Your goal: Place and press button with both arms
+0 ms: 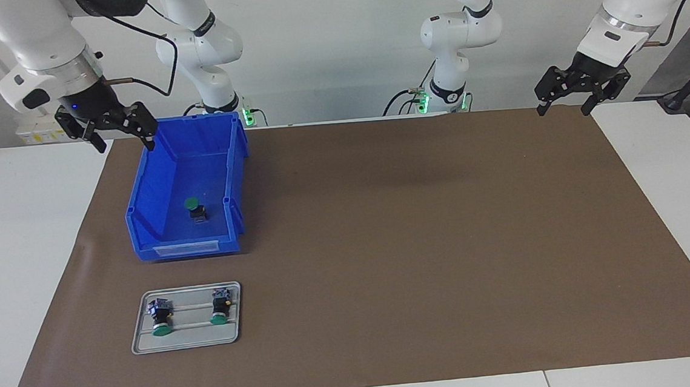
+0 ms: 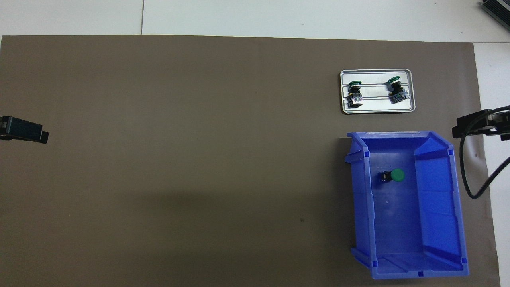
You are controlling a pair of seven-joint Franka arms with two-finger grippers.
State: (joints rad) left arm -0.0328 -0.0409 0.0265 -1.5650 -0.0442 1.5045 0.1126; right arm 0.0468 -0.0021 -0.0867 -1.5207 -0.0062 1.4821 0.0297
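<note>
Right claw [image 1: 116, 136] hangs open over the blue bin's [image 1: 140, 217] corner; left claw [image 1: 565, 105] waits open. You see one button [image 1: 195, 209] inside the bin.

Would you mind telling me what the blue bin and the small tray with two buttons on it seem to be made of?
Blue bin: likely moulded plastic, judging by its uniform saturated colour, soft sheen and ribbed walls.
Small tray: probably metal, perhaps aluminium; pale silver-grey with a rolled rim and pressed ridges, though grey plastic cannot be ruled out.
</note>
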